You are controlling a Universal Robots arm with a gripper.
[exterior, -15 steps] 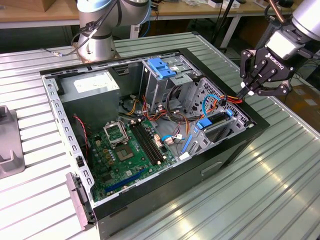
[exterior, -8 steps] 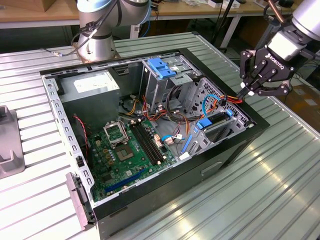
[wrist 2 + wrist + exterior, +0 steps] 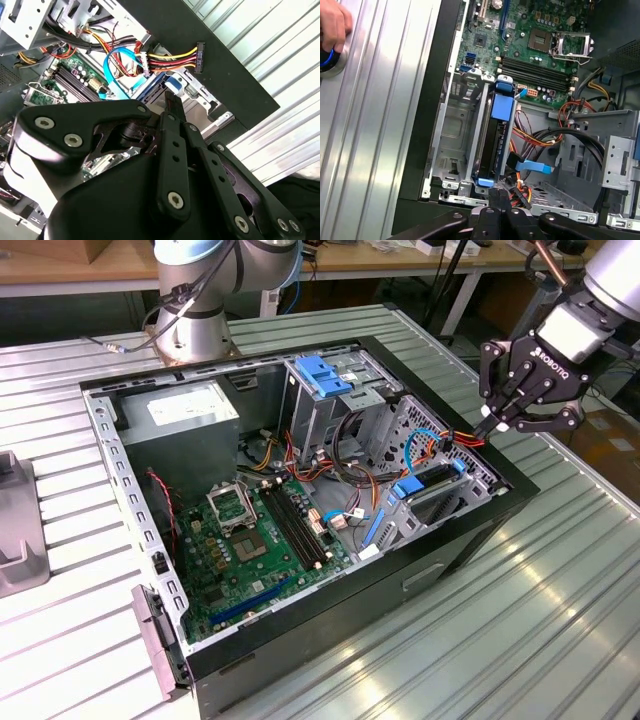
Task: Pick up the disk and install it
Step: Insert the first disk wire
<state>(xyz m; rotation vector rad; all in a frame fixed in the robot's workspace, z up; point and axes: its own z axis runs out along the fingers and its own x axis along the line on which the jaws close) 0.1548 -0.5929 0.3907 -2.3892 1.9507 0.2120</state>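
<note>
The disk [image 3: 496, 142] stands on edge in a slot of the open computer case's metal drive cage, with blue rail ends showing at both ends of it. In the exterior view the disk [image 3: 432, 483] sits low at the case's right side. My gripper [image 3: 488, 427] hovers above that side of the case, just over the case wall, shut with nothing between its fingers. In both wrist views the closed fingertips [image 3: 498, 194] [image 3: 171, 100] point down toward the end of the slot holding the disk, a short gap above it.
The case [image 3: 470, 530] lies open on a ribbed metal table. Inside are the motherboard [image 3: 255, 540], a grey power-supply box [image 3: 185, 410], a blue-topped upper bay [image 3: 325, 375] and loose cables with a black connector [image 3: 199, 56]. A hand [image 3: 332, 22] rests on a button on the table.
</note>
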